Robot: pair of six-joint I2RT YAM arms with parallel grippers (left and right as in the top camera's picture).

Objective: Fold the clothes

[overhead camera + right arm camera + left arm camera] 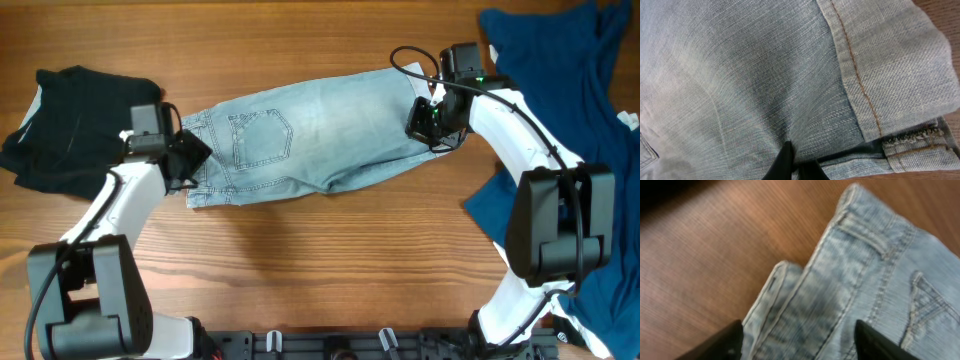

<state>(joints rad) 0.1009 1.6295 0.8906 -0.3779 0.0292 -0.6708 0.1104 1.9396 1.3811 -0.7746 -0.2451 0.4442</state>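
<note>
The light-blue denim shorts lie folded lengthwise across the middle of the table, waistband to the left and hemmed legs to the right. My left gripper is at the waistband end. In the left wrist view it is open, its fingers wide apart on either side of the waistband. My right gripper is at the hem end. In the right wrist view its fingers are pinched together on the top denim layer near the stitched hem.
A black garment lies bunched at the far left, just behind my left arm. A big navy garment covers the back right corner and runs down the right edge. Bare wooden tabletop lies in front of the shorts.
</note>
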